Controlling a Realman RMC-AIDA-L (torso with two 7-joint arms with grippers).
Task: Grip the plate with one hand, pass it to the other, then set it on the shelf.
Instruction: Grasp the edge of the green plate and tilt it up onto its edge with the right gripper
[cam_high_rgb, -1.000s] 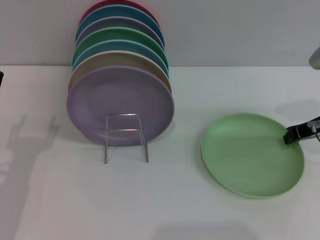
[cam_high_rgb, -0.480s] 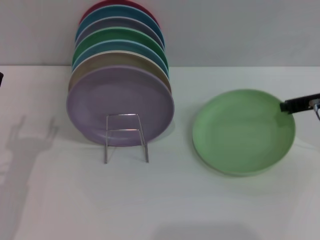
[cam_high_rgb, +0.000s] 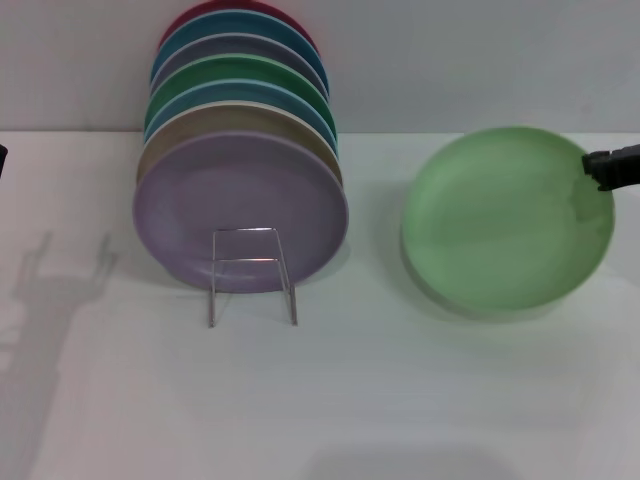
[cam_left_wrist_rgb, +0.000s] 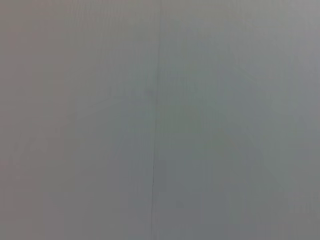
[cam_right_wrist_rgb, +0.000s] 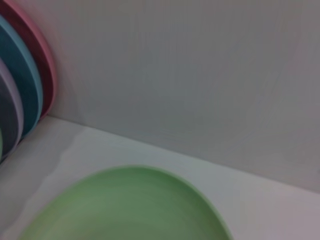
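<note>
The light pastel-green plate (cam_high_rgb: 505, 215) hangs in the air at the right, tilted with its face toward me, above its shadow on the white table. My right gripper (cam_high_rgb: 603, 170) is shut on the plate's right rim at the frame's right edge. The plate also fills the lower part of the right wrist view (cam_right_wrist_rgb: 130, 207). The silver wire shelf (cam_high_rgb: 250, 272) stands at centre left, its front loop bare. My left gripper is out of view; the left wrist view shows only a plain grey surface.
Several coloured plates stand on edge in the shelf behind the loop, a lavender plate (cam_high_rgb: 240, 205) in front. Their edges show in the right wrist view (cam_right_wrist_rgb: 25, 85). A grey wall (cam_high_rgb: 450, 60) backs the white table (cam_high_rgb: 330, 400).
The right gripper has lifted the green plate off the table, up and slightly right, tilting its face toward me. The rack and the stacked plates have not moved.
</note>
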